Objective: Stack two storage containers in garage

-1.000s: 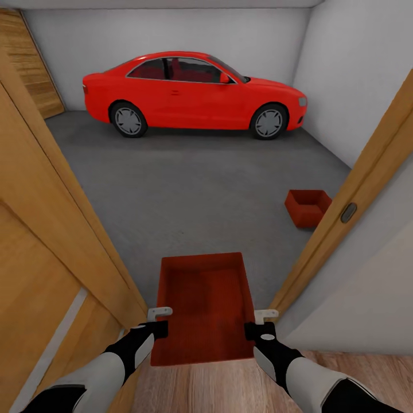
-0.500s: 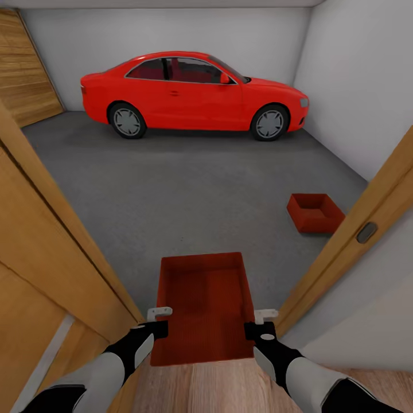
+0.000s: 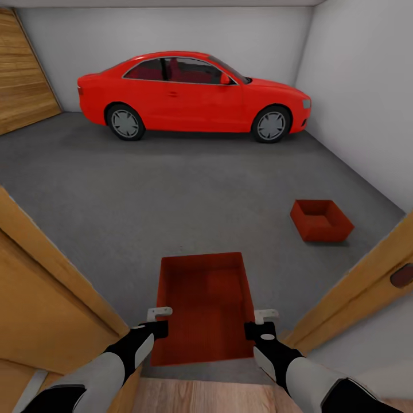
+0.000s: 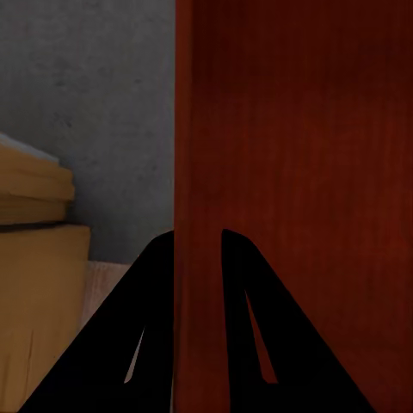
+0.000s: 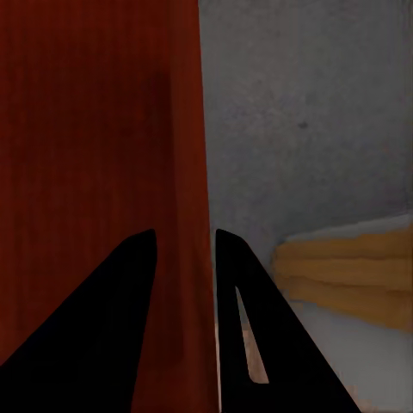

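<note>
Here, position: you stand in a doorway between wooden door frames (image 3: pixel 51 252), looking into the garage with its white walls (image 3: pixel 355 86)
Held container: you carry one storage container (image 3: pixel 205 304) low at the near centre, open top up, long axis running away from you, above the floor
Left pincer (image 3: pixel 159 321): your fingers are closed narrow over the left long wall of the held container; the left wrist view shows one dark finger (image 4: pixel 151 327) outside the wall and one inside
Right pincer (image 3: pixel 261 323): closed narrow the same way on the right long wall, one finger (image 5: pixel 249 327) outside and the other inside
Second container (image 3: pixel 321 219): it sits on the floor at the right, farther in than the held one and well apart from it, near the right wall, upright, turned at a slight angle
Floor (image 3: pixel 172 189): dark grey, mottled concrete across the garage; a strip of light wood planks (image 3: pixel 201 398) lies at your near edge
Car (image 3: pixel 192 94): a red car is parked side-on along the far wall
Garage door (image 3: pixel 20 74): honey-coloured horizontal planks at the far left
</note>
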Controlling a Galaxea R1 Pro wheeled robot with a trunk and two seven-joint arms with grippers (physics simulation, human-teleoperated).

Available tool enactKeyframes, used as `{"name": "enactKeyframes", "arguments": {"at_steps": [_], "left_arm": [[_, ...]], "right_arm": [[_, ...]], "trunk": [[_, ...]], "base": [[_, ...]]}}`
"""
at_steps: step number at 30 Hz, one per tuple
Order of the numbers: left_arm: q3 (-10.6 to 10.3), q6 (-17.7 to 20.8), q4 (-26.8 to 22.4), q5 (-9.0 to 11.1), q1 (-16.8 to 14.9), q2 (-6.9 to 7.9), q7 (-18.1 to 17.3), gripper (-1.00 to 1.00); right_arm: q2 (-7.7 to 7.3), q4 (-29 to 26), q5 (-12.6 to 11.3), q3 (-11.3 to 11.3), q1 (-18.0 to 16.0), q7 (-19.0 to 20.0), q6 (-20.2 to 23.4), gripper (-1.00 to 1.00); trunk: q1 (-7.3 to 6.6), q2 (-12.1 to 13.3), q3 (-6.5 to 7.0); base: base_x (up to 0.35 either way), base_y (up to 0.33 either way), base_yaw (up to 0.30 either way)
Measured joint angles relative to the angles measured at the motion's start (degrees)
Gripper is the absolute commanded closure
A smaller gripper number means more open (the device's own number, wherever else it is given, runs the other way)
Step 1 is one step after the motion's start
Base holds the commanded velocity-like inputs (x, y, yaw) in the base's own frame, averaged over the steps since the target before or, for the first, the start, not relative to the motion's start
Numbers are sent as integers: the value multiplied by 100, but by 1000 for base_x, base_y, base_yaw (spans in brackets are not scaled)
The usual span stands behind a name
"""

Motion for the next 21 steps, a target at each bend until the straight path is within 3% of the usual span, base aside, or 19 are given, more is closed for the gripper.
{"name": "enactKeyframes", "arguments": {"at_steps": [21], "left_arm": [[0, 0, 0, 0, 0, 0, 0, 100]], "right_arm": [[0, 1, 4, -4, 0, 0, 0, 100]], "trunk": [[0, 0, 0]], "base": [[323, 0, 0]]}}
